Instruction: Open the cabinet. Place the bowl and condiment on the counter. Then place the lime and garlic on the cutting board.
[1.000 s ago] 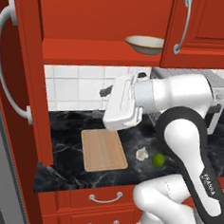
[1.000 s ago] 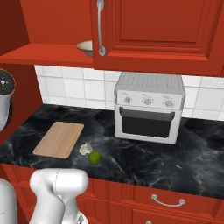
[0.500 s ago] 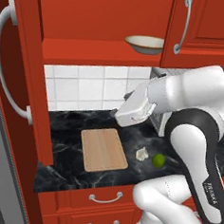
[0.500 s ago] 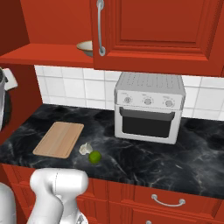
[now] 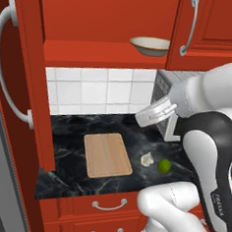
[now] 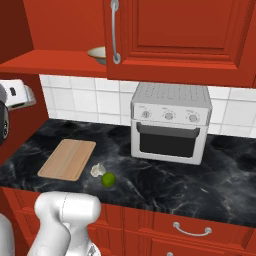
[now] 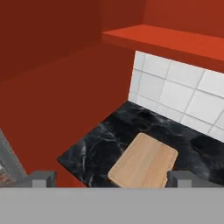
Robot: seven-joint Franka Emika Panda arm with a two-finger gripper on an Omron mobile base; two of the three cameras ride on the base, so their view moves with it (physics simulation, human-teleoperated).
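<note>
With its left door swung wide, the cabinet (image 5: pixel 111 19) shows the bowl (image 5: pixel 150 45) on its shelf, up and to the right of the gripper (image 5: pixel 155 113), which hangs empty above the counter (image 5: pixel 72 134), fingers spread wide and facing down-left.

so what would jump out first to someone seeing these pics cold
The red-orange cabinet stands with its left door swung wide, and a cream bowl sits alone on its shelf. Below, on the black counter, a tan cutting board lies bare, with the garlic and the lime side by side just right of it. The white arm's open gripper hangs above the counter, and a silver toaster oven stands further right.
</note>
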